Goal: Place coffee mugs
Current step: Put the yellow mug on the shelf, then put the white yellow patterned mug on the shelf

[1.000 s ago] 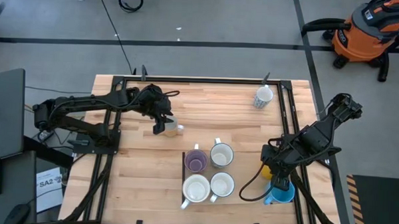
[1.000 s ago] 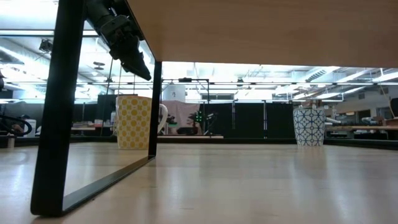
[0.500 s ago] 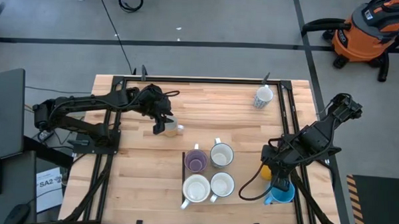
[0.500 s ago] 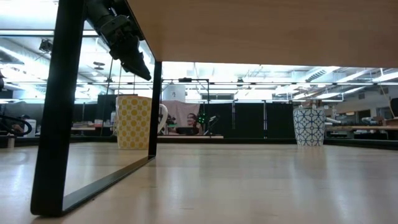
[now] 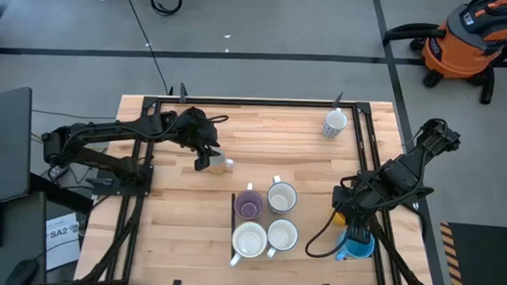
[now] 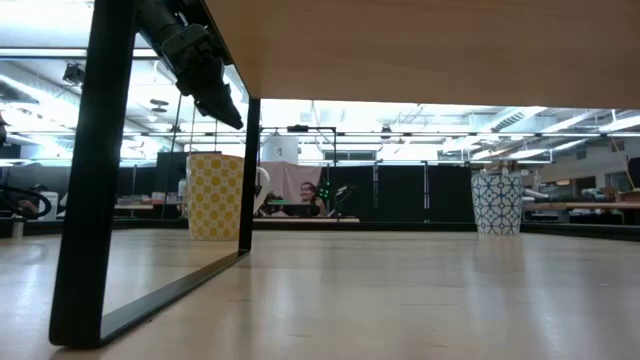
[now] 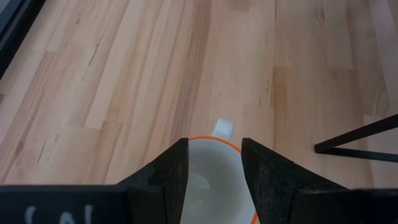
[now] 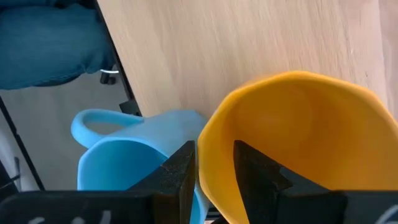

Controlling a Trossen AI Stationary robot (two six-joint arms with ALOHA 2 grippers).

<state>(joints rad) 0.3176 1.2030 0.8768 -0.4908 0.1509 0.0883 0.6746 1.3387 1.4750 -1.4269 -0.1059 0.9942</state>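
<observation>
The counter (image 5: 304, 148) is pale wood planks in a black frame on grey floor; an orange vacuum (image 5: 460, 40) stands beyond its far right corner. 4 mugs cluster upright near the front middle, the purple mug (image 5: 250, 204) among them; a patterned mug (image 5: 334, 122) stands at the far right. The left pincer (image 5: 206, 160) hovers above the rim of an orange-rimmed mug (image 7: 214, 180), mouth up. The right pincer (image 5: 355, 220) is part open around the yellow mug (image 8: 298, 143) wall, just beside the blue mug (image 8: 134, 155), at the counter's right edge.
</observation>
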